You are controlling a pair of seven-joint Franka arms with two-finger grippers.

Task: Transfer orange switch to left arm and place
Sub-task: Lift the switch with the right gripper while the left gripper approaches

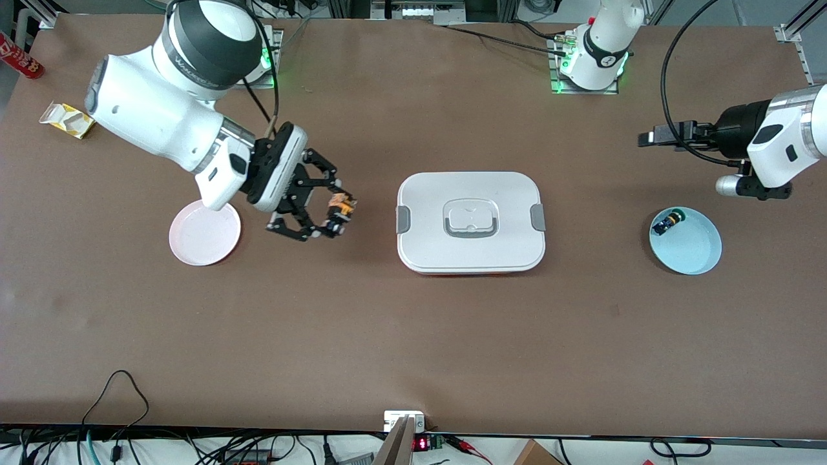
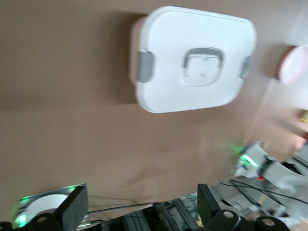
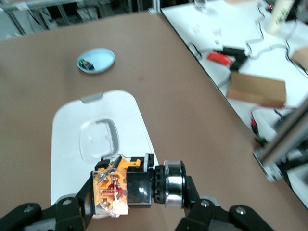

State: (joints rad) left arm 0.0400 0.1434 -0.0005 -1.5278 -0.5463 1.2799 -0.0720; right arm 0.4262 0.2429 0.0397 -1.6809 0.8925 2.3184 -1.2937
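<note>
The orange switch (image 1: 343,206) is a small black cylinder with a silver ring and an orange block. My right gripper (image 1: 334,218) is shut on it, in the air over the bare table between the pink plate (image 1: 205,234) and the box (image 1: 426,216). In the right wrist view the orange switch (image 3: 130,185) lies crosswise between the fingers, with the white box (image 3: 72,130) below it. My left gripper (image 1: 645,139) moves open and empty over the table at the left arm's end, its fingers (image 2: 74,209) spread wide. From there the box (image 2: 192,96) shows large.
A light-blue plate (image 1: 694,252) at the left arm's end holds a small black switch with blue and green parts (image 1: 667,223). A yellow carton (image 1: 66,120) and a red can (image 1: 19,55) lie at the right arm's end. Cables run along the table's near edge.
</note>
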